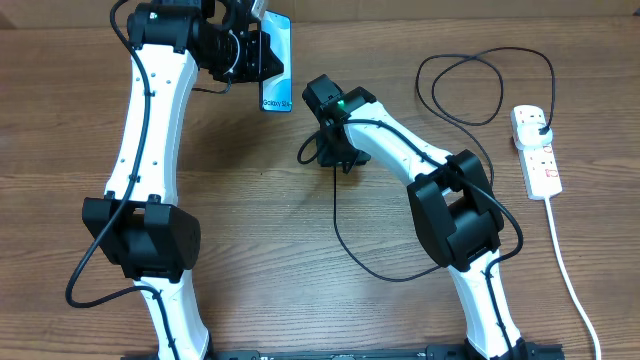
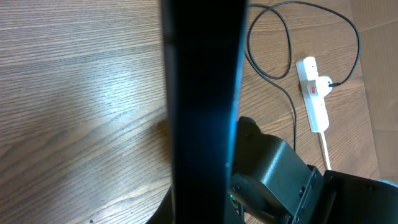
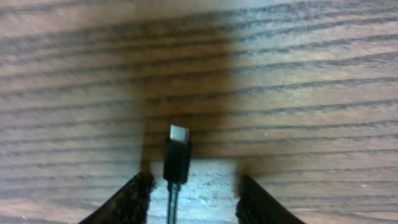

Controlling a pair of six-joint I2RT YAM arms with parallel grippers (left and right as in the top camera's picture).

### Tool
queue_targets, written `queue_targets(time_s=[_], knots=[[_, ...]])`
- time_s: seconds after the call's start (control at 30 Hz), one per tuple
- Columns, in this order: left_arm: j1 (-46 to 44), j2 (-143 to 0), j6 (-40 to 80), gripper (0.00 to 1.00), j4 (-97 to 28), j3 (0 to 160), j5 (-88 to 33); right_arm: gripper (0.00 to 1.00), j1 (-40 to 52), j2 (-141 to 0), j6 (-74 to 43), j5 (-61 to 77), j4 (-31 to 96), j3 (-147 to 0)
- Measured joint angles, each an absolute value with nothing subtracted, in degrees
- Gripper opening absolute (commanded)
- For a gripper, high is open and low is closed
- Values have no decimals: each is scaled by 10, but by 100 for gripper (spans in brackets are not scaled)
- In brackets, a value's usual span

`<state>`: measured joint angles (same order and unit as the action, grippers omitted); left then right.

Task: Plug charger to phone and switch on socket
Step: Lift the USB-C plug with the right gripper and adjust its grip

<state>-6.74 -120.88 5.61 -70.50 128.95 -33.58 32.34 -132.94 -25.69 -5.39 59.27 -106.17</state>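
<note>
Phone point(image 2: 202, 93) is closest to the lens in the left wrist view: one unit, edge-on, filling the middle. Left gripper point(image 1: 255, 48) is clamped on it at the table's point(image 1: 260, 260) far side, with the blue screen showing from overhead. Right gripper point(image 3: 194, 186): jaws apart, two fingers point(image 3: 127, 199) either side of the connector tip point(image 3: 178, 152), which lies on the wood nearer one finger. No clamp visible. One charger point(image 1: 336, 215), its black cable looping back to the single white plug point(image 1: 541, 126) in the one socket point(image 1: 540, 165) at the right edge, well apart from the phone. Can't tell the switch position. White cord point(image 1: 565, 260) trails toward the near edge.
</note>
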Motion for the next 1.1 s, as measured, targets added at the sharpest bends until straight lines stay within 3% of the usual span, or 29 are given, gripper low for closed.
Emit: queue_targets(time_s=[0.13, 0.4, 1.03, 1.1], knots=[[-67, -1209, 56, 4, -706, 1289, -336, 42, 323, -1329, -255, -54, 581, -1061], [-67, -1209, 56, 4, -707, 1289, -336, 22, 323, -1334, -255, -51, 581, -1062], [-67, -1209, 56, 4, -708, 1289, -336, 13, 321, -1335, -255, -28, 580, -1062], [-68, -1209, 56, 4, -708, 1289, -336, 7, 319, -1335, -254, -25, 580, -1062]])
